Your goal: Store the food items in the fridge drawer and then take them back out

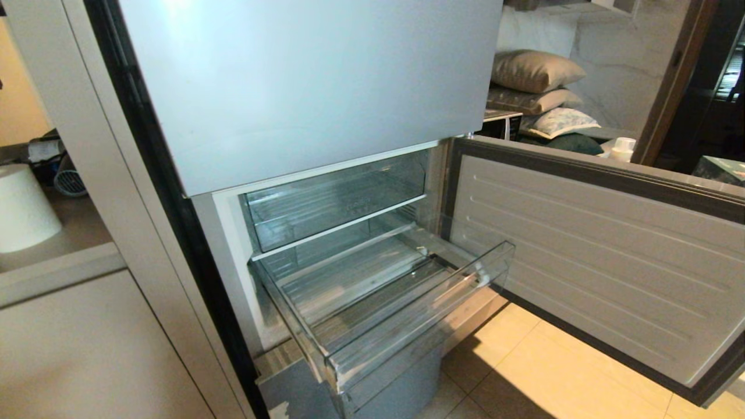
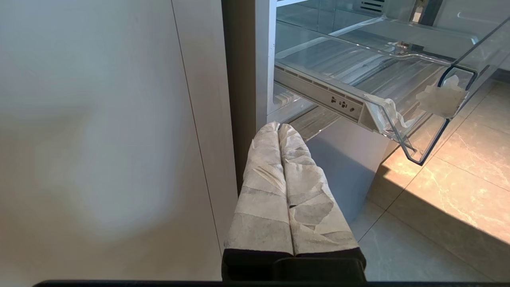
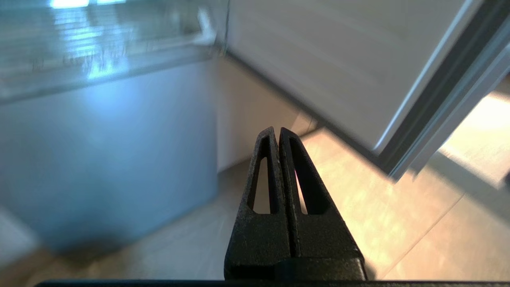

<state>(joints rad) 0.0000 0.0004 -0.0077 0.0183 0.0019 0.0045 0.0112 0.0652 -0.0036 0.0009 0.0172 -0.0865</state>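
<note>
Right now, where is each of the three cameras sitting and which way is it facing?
Head view: high on the robot, looking down at the open fridge door and the pulled-out fridge drawer; no arm shows.
Left wrist view: low beside the cabinet, facing the drawer's side and open top; the left gripper, jaws shut, shows.
Right wrist view: low, facing the floor below the door; the right gripper, jaws shut, shows.
Head and left wrist views share the drawer, which holds no food.
</note>
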